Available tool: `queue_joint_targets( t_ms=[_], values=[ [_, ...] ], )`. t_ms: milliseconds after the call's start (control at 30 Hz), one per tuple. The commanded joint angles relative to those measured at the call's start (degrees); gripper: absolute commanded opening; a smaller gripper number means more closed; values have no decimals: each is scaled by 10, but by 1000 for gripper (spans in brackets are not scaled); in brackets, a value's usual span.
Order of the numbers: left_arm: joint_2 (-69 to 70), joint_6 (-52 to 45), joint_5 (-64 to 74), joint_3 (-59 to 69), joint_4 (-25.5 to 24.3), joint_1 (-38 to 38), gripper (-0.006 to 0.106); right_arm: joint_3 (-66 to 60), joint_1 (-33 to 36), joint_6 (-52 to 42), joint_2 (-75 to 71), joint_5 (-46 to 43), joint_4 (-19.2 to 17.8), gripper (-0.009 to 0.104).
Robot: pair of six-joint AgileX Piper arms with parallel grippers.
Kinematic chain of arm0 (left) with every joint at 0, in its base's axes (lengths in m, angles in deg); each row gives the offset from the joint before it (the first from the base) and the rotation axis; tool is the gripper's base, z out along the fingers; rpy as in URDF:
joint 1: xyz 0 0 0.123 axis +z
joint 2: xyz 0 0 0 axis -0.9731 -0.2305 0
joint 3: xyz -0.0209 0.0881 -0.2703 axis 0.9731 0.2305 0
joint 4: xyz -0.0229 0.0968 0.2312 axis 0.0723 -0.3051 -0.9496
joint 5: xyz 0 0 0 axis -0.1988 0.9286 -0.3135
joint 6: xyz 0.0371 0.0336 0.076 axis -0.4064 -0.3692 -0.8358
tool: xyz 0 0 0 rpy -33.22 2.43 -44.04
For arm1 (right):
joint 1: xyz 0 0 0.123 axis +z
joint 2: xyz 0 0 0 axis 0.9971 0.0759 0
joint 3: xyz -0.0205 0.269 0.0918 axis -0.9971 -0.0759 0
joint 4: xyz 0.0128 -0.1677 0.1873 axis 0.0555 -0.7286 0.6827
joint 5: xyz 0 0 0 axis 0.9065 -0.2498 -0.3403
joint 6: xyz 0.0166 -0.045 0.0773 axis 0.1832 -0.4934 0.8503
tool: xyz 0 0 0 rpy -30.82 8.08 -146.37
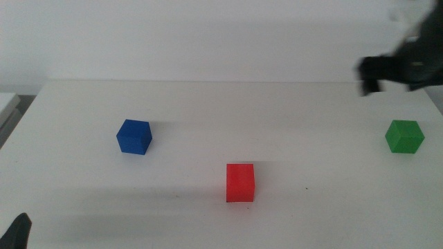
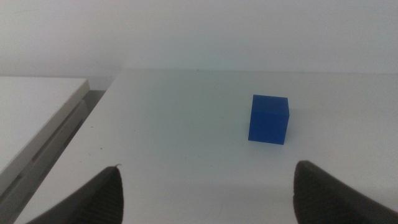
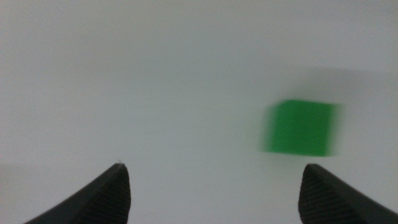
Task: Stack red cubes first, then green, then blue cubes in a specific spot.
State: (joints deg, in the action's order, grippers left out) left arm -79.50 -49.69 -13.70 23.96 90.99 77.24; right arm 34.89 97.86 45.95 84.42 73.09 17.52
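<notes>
Left gripper (image 1: 19, 232): waiting at desk's near-left corner, jaws wide apart.
Small matte bright-red cube (image 1: 240, 182): nearest, mid-desk by the near edge; likely light and rigid, best pinched across two flat opposite faces.
Small matte dark-blue cube (image 1: 133, 136): left, farther back.
Small matte green cube (image 1: 404, 135): at right edge.
Right gripper (image 1: 370, 72): raised beyond green cube, blurred, jaws spread.

Plain white table (image 1: 228, 104), pretty bare. Three same-size cubes sit right on it, well apart from each other: blue cube (image 1: 134, 136) toward the left, red cube (image 1: 240, 182) near the middle and closer to the camera, green cube (image 1: 404, 135) way over by the right edge. A tiny dark speck (image 1: 306, 189) marks the surface right of the red one.
</notes>
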Motion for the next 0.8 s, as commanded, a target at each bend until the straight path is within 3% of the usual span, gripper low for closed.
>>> queue_joint_targets(
  t_ms=[0, 100, 167, 367, 767],
  values=[
    [2, 3, -6, 1, 1, 0, 94, -4, -73, -99, 12, -20, 35, 93],
    [2, 3, -6, 1, 1, 0, 94, -4, -149, -146, 41, -39, 94, 93],
    [2, 3, -6, 1, 1, 0, 94, -4, -184, -154, 63, -41, 113, 93],
    [2, 3, -6, 1, 1, 0, 94, -4, -212, -174, 118, -51, 91, 93],
    [2, 3, -6, 1, 1, 0, 94, -4, -206, -177, 172, -96, 102, 93]
  ],
)
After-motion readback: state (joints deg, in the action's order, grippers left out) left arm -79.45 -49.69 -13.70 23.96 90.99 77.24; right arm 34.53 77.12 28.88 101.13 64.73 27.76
